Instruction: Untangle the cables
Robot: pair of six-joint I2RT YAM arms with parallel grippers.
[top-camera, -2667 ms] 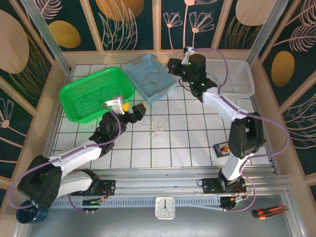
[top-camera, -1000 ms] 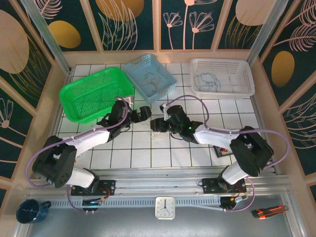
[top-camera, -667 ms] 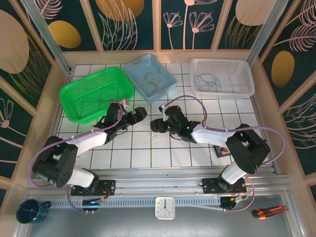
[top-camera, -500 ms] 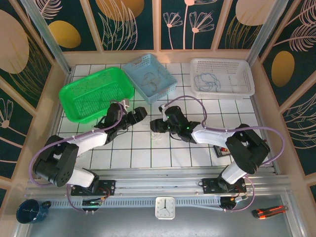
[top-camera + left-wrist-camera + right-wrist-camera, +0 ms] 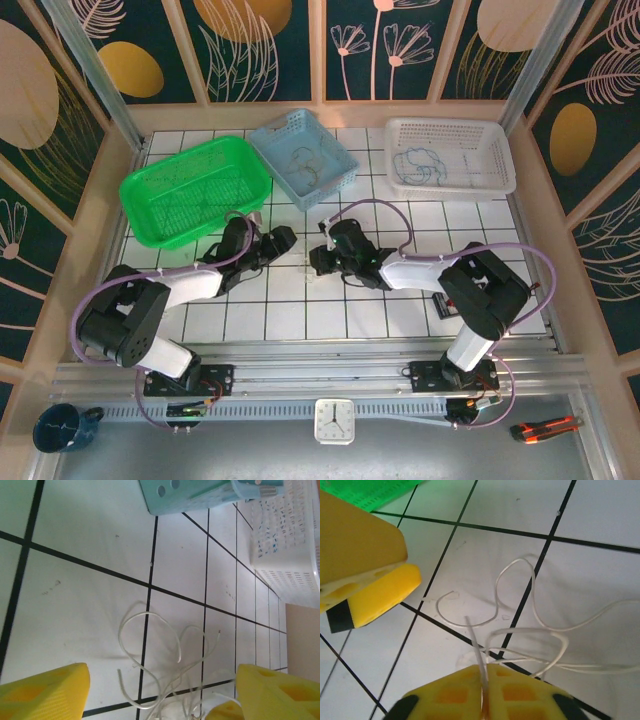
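Right fingers (image 5: 490, 690) now clamped on one of the cables (image 5: 474, 642); left fingers (image 5: 283, 238) apart, closing in.

A second ago my right fingers stood half open. Now they are pressed together with a whitish wire pinched in the seam (the wrist view shows it running straight in). The left fingers have narrowed from full spread but grip nothing, and they straddle the loops of the same small clump. It lies on the worktop (image 5: 380, 315) between the two arms, near the blue basket (image 5: 328, 190). I judge this gives me an anchor. The left should next take a different strand and draw it away gently, since a hard pull could tighten the tangle.
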